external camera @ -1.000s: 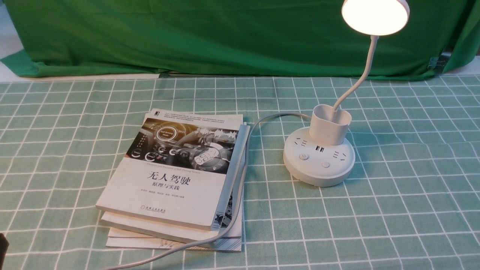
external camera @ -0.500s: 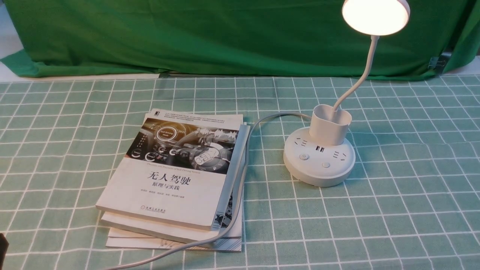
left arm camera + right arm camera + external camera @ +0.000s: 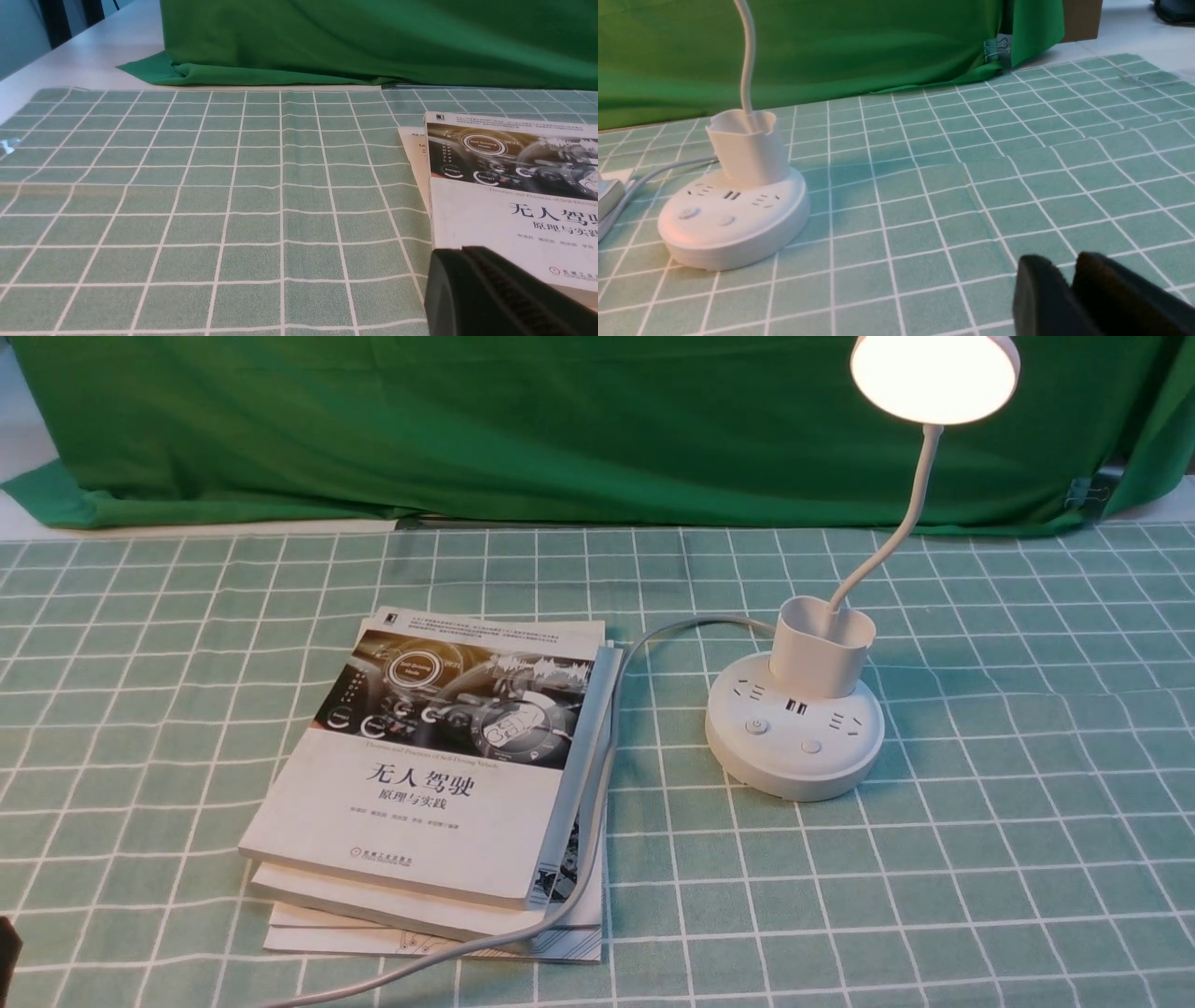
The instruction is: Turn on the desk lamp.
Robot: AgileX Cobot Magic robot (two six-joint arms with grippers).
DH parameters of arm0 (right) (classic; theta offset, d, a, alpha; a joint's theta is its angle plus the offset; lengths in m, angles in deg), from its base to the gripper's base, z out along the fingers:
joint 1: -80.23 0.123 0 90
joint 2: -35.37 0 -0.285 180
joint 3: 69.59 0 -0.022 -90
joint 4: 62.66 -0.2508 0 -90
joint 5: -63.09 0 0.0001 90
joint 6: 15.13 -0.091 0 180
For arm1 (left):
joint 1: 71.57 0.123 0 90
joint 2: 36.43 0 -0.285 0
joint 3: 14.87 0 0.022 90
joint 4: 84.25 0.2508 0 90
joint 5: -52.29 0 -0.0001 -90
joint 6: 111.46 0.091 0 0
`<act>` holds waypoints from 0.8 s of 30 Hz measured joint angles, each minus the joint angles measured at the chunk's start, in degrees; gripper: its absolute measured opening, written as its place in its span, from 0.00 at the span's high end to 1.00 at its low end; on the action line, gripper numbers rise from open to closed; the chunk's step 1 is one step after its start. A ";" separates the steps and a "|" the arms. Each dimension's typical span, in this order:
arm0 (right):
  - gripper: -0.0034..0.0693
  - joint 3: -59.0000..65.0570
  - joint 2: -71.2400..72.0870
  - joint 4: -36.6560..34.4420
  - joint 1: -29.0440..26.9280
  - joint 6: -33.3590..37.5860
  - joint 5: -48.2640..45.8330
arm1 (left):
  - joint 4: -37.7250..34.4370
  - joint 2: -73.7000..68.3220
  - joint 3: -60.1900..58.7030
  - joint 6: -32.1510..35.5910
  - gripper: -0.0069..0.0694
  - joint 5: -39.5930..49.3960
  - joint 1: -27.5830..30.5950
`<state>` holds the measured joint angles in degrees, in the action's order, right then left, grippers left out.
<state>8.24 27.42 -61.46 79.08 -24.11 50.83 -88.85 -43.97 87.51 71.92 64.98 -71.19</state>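
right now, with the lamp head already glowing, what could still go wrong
1. The desk lamp is lit at its head, so another press on a button of its base could likely switch it off.
2. The cord lies across the stack of books toward the near table edge. The left gripper, raised above the table to the left of those books, could snag it and drag the lamp.

— The desk lamp (image 3: pixel 822 658) loses the top of its head past the front view's upper edge.
— Its cable (image 3: pixel 597 803) runs off the bottom edge.
— The lower books (image 3: pixel 373 903)?
— Mostly covered by the top book (image 3: pixel 429 775).
— The left gripper (image 3: pixel 467 254) and right gripper (image 3: pixel 1071 268)?
— Cropped by the wrist views; the left one's jaws are shut, but I can't tell how the right one's stand.
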 joint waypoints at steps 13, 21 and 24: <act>0.69 0.00 0.00 0.02 0.00 1.37 0.00 | 0.00 0.00 0.00 0.00 0.88 0.00 0.00; 0.67 0.00 0.00 0.02 0.00 1.37 0.00 | 0.00 0.00 0.00 0.00 0.88 0.00 0.00; 0.67 0.00 0.00 0.02 0.00 1.37 0.00 | 0.00 0.00 0.00 0.00 0.88 0.00 0.00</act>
<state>8.24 27.42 -61.43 79.08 -22.74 50.83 -88.85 -43.97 87.51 71.92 64.98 -71.19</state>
